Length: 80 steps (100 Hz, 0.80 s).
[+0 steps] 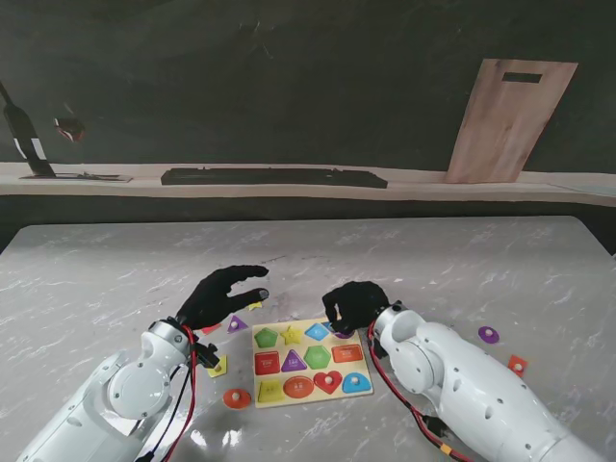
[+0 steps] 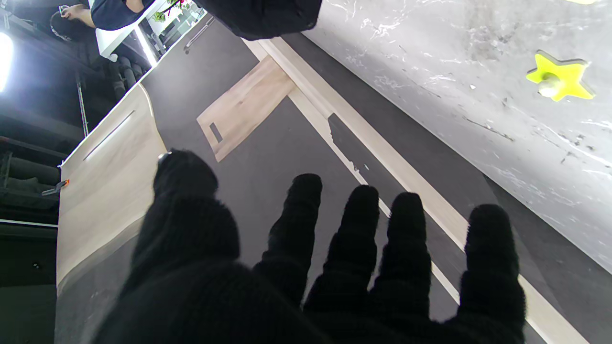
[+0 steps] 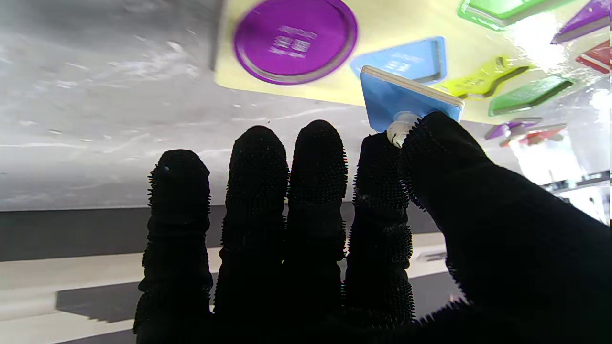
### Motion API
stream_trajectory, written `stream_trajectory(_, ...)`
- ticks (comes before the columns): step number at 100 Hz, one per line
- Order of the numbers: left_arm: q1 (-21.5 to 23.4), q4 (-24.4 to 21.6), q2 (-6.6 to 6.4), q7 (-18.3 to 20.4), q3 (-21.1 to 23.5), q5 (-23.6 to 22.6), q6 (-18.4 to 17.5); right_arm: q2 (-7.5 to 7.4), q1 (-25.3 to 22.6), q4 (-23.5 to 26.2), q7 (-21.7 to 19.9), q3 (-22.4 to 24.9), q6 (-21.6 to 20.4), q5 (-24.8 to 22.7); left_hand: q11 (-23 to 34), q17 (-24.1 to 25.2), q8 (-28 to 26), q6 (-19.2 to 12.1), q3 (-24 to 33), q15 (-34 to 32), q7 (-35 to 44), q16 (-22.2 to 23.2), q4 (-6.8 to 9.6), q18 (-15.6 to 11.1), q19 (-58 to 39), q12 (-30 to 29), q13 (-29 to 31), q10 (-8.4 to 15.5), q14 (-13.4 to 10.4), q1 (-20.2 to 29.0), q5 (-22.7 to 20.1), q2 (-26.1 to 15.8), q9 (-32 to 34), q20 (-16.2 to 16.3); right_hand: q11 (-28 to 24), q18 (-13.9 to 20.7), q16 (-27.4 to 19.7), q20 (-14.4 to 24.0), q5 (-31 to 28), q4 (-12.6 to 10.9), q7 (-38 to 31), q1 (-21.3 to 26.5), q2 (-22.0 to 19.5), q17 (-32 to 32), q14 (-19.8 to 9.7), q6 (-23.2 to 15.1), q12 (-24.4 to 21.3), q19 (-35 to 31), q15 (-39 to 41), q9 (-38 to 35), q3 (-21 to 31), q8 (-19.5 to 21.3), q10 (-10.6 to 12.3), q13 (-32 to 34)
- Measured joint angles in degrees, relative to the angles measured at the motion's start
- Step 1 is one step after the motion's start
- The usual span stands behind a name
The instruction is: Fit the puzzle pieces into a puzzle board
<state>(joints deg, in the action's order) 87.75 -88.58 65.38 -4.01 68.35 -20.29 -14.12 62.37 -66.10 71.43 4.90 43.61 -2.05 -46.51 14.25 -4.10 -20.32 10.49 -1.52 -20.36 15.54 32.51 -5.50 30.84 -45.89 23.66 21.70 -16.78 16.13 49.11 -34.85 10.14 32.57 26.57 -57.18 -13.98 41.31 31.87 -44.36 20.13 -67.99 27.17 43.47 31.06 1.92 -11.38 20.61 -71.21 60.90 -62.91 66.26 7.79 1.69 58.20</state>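
The pale yellow puzzle board point(image 1: 310, 330) lies near me between both arms, its coloured shape recesses showing. My right hand point(image 1: 354, 304) hovers over the board's far right corner, thumb and index finger pinching the white knob of a blue diamond piece point(image 3: 406, 102), held just above the blue diamond recess point(image 3: 406, 59) beside the purple circle recess point(image 3: 295, 40). My left hand point(image 1: 225, 294) floats open, fingers spread, left of the board. A yellow star piece point(image 2: 559, 79) lies on the table beneath that hand.
Loose pieces lie around: a purple triangle point(image 1: 237, 324), a yellow piece point(image 1: 219, 366) and an orange round one point(image 1: 237, 397) to the board's left, a purple disc point(image 1: 489, 334) and an orange piece point(image 1: 518, 365) to the right. A wooden board point(image 1: 510, 120) leans against the back wall.
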Motion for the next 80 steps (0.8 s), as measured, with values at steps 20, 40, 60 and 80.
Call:
stream_trajectory(20, 0.0, -0.1, 0.02, 0.0, 0.0, 0.0, 0.0, 1.38, 3.8, -2.7, 1.3, -4.9, -0.7, 0.4, 0.0, 0.0, 0.0, 0.0, 0.0, 0.0, 0.0, 0.0, 0.0, 0.0, 0.0, 0.0, 0.0, 0.0, 0.0, 0.0, 0.0, 0.0, 0.0, 0.0, -0.7, 0.0, 0.0, 0.0, 0.0, 0.0, 0.0, 0.0, -0.4, 0.0, 0.0, 0.0, 0.0, -0.3, 0.4, 0.0, -0.1, 0.6, 0.0, 0.0)
stream_trajectory(40, 0.0, -0.1, 0.03, 0.1, 0.0, 0.0, 0.0, 1.97, 6.5, -5.8, 3.0, -8.5, -1.8, 0.2, 0.0, 0.0, 0.0, 0.0, 0.0, 0.0, 0.0, 0.0, 0.0, 0.0, 0.0, 0.0, 0.0, 0.0, 0.0, 0.0, 0.0, 0.0, 0.0, 0.0, -0.7, 0.0, 0.0, 0.0, 0.0, 0.0, 0.0, 0.0, -0.7, 0.0, 0.0, 0.0, 0.0, -0.3, 0.4, 0.2, -0.2, 0.6, 0.0, 0.0)
stream_trajectory(60, 0.0, -0.1, 0.03, 0.1, 0.0, 0.0, 0.1, 3.36, 9.9, -11.0, 5.2, -12.9, -2.4, 1.7, 0.0, 0.0, 0.0, 0.0, 0.0, 0.0, 0.0, 0.0, 0.0, 0.0, 0.0, 0.0, 0.0, 0.0, 0.0, 0.0, 0.0, 0.0, 0.0, 0.0, -0.8, 0.0, 0.0, 0.0, 0.1, 0.0, 0.0, 0.0, -1.3, 0.0, 0.0, 0.0, 0.0, -0.3, 0.5, 0.8, -0.7, 0.6, 0.0, 0.0)
stream_trajectory(80, 0.0, -0.1, 0.04, 0.0, 0.0, 0.0, 0.2, 4.54, 12.0, -13.8, 5.9, -15.3, -2.6, 2.9, 0.0, 0.0, 0.0, 0.0, 0.0, 0.0, 0.0, 0.0, 0.0, 0.0, 0.0, 0.0, 0.0, 0.0, 0.0, 0.0, 0.0, 0.0, 0.0, 0.0, -0.8, 0.0, 0.0, 0.0, 0.3, 0.0, 0.0, 0.0, -1.6, 0.0, 0.0, 0.0, 0.0, -0.3, 0.4, 1.2, -0.7, 0.7, 0.0, 0.0)
